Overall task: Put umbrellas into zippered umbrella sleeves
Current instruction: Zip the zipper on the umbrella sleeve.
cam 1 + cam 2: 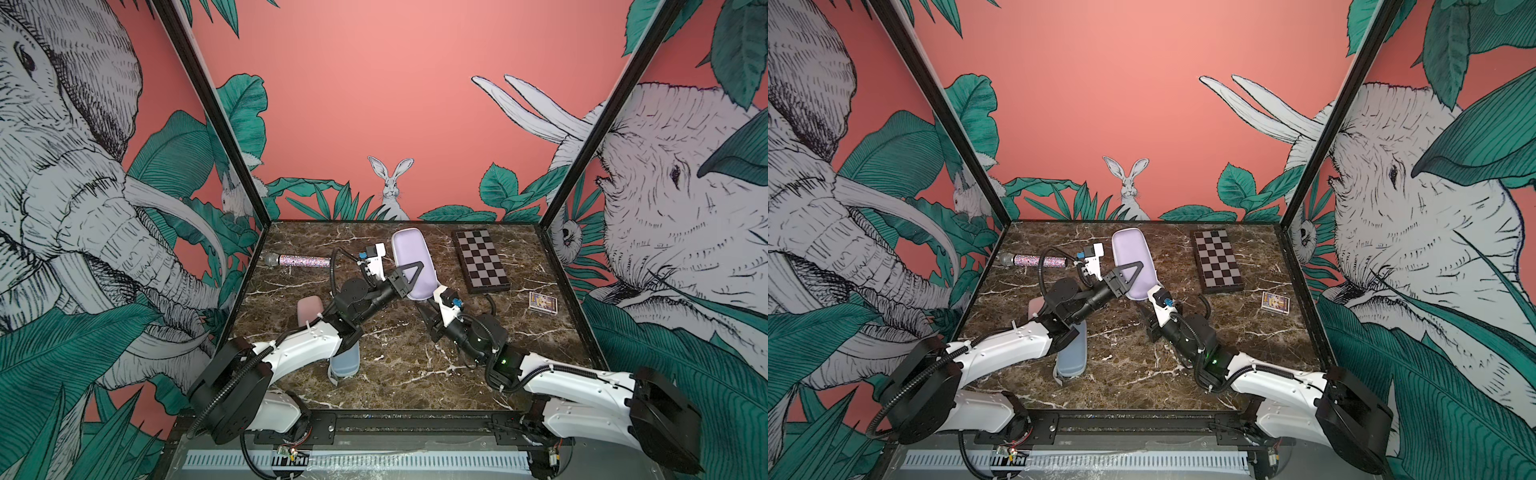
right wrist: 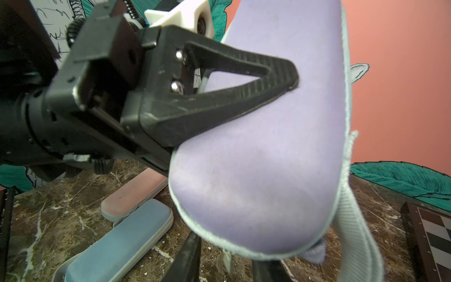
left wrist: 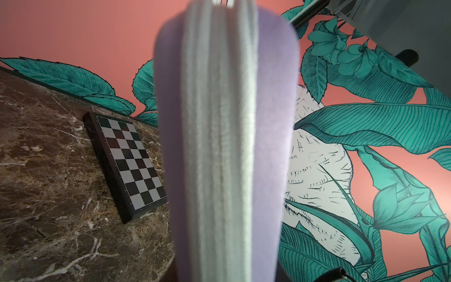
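Note:
My left gripper [image 1: 409,275] is shut on the lilac umbrella sleeve [image 1: 409,253] and holds it tilted above the marble table [image 1: 399,361]. One of its fingers [image 2: 244,83] presses flat on the sleeve's lilac face [image 2: 256,171]. The left wrist view looks along the sleeve's pale zip edge [image 3: 219,146]. My right gripper [image 2: 227,268] is open just below the sleeve's lower end, with the small zip pull [image 2: 228,261] hanging between its fingers. A pink sleeve [image 2: 136,190] and a blue sleeve [image 2: 122,241] lie closed, side by side, under the left arm. No umbrella shows in any view.
A checkered board [image 1: 480,262] lies at the back right. A small card pack [image 1: 543,302] sits nearer, by the right wall. A glittery microphone [image 1: 299,260] lies at the back left. Printed walls close three sides.

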### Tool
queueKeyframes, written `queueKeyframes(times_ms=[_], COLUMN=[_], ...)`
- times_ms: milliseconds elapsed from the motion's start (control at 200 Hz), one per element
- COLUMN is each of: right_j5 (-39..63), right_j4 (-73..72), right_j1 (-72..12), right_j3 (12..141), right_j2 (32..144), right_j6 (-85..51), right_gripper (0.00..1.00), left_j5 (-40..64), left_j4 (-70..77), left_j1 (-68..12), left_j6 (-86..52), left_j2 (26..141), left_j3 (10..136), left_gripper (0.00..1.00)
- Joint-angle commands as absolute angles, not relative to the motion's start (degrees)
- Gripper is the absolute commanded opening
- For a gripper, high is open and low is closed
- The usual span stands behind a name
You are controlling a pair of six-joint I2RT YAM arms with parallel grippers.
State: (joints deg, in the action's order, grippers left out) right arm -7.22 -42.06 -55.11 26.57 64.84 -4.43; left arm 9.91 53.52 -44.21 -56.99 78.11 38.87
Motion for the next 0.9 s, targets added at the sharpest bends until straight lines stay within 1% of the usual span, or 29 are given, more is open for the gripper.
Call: queueKeyframes(times_ms=[0, 145, 355, 490, 615, 725, 820, 895], right_j5=[-8.27, -10.09, -10.64, -10.83, -11.65, -14.55, -15.12, -13.63], right_j4=[-44.16, -43.41, -43.68, -43.89, -42.21, -39.11, -34.87, -32.77], right_j1=[-55.46, -55.46, -55.46, -55.46, -55.46, -54.66, -51.66, -48.20], right_j3=[28.87, 29.79, 30.15, 29.62, 29.31, 28.87, 29.08, 29.43], right_j2=[64.16, 64.14, 64.33, 64.17, 63.46, 62.04, 60.97, 60.65], right_j6=[-5.52, -6.97, -10.03, -10.35, -8.40, -5.37, -3.74, -3.00], right_gripper=[0.29, 0.21, 0.07, 0.00, 0.00, 0.00, 0.00, 0.00], left_j5=[9.66, 9.17, 7.97, 7.06, 6.77, 7.21, 8.76, 9.86], left_j4=[59.32, 59.33, 59.83, 60.12, 59.45, 57.64, 54.07, 50.95], left_j1=[-44.47, -44.52, -44.47, -44.48, -44.09, -42.96, -41.98, -41.60], left_j6=[-56.86, -56.85, -57.21, -57.24, -57.04, -57.93, -58.84, -58.89], left_j2=[77.67, 77.61, 77.78, 77.70, 77.18, 75.98, 74.61, 73.32], left_j3=[38.73, 38.24, 37.34, 36.75, 36.58, 36.12, 36.06, 36.10], left_gripper=[0.00, 0.00, 0.00, 0.00, 0.00, 0.00, 0.00, 0.00])
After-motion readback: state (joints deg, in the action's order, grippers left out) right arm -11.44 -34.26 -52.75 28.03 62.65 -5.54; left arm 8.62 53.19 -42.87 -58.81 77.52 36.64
